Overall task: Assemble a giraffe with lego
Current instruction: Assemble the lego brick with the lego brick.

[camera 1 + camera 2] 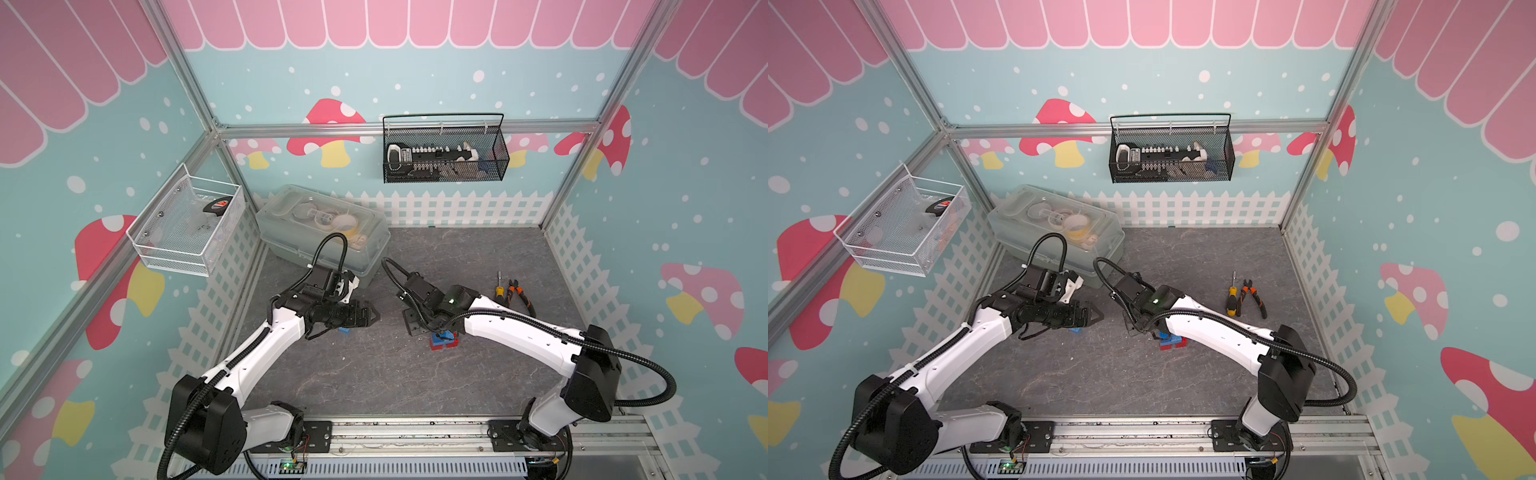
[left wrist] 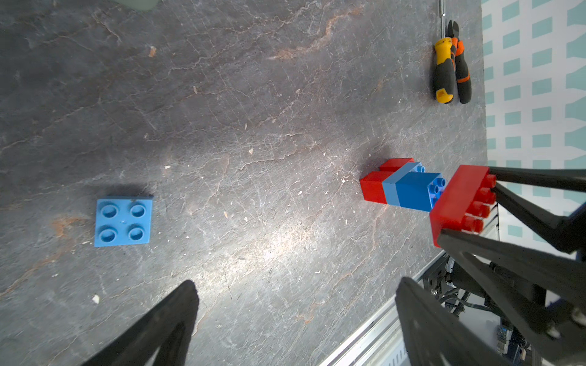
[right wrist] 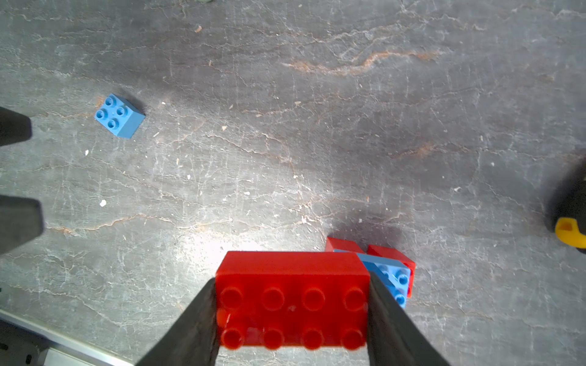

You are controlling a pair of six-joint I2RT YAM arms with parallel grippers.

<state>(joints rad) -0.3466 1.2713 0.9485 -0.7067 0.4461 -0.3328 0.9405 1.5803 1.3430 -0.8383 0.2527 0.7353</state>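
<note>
The giraffe (image 2: 402,187) is half built: two red legs side by side on the mat (image 1: 374,374), a light-blue long brick across them, and a darker blue square brick on one end of it with its studs bare. In both top views the giraffe (image 1: 440,343) stands nearer the robot's base than the pliers (image 1: 517,297) and to their left, mostly hidden under the right arm

The right claw (image 3: 291,317) is clamped on the short ends of the red brick (image 3: 291,275), a long one with eight studs. This brick hangs just over the giraffe's blue top, shifted to one side; whether the two touch cannot be told

The loose brick (image 2: 123,221), light blue and square, lies studs up on the mat, much farther left of the pliers than the giraffe and well apart from it. The left claw (image 2: 296,285) hovers near it, jaws wide and holding nothing; in a top view the loose brick (image 1: 1075,330) peeks out from under that claw

The screwdriver (image 1: 500,289) lies just beside the pliers on their left, roughly parallel to them. A clear box (image 1: 324,232) sits well to the left of the pliers and farther from the base
</note>
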